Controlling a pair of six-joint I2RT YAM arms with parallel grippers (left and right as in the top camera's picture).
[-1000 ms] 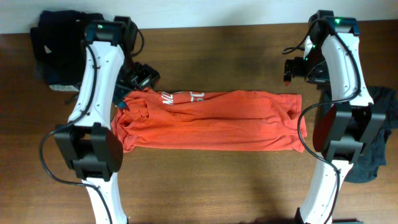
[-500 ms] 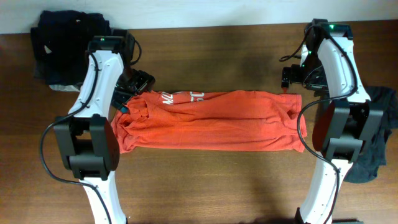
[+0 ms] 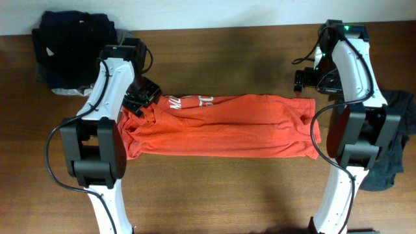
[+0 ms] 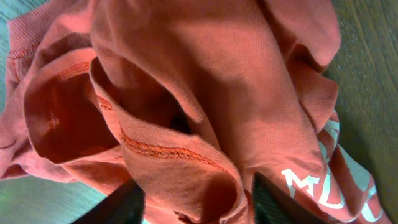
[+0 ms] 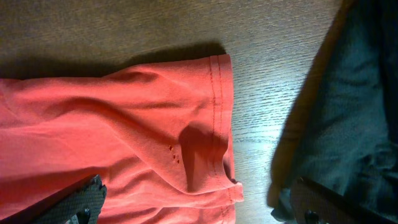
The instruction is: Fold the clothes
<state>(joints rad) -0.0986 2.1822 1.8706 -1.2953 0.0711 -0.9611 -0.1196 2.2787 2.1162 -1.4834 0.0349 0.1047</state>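
One wooden surface [image 3: 214, 188] is carrying the red-orange T-shirt [image 3: 221, 127], lying as a long narrow band, so lengthwise folding is looking done and crosswise folds are remaining. My left gripper [image 4: 193, 202] is straddling bunched collar-end fabric; I cannot tell whether it is pinching. My right gripper [image 5: 199, 208] is hovering spread over the hem.

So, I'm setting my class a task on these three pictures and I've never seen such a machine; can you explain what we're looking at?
Two robot arms stand at a wooden table. The wide picture looks down from above; the other two come from a camera on each wrist. A red-orange T-shirt lies folded into a long strip, with dark clothes heaped at the back left corner. The left gripper straddles a bunched fold near the white lettering; whether it pinches yet is unclear. The right gripper is open, holding nothing.
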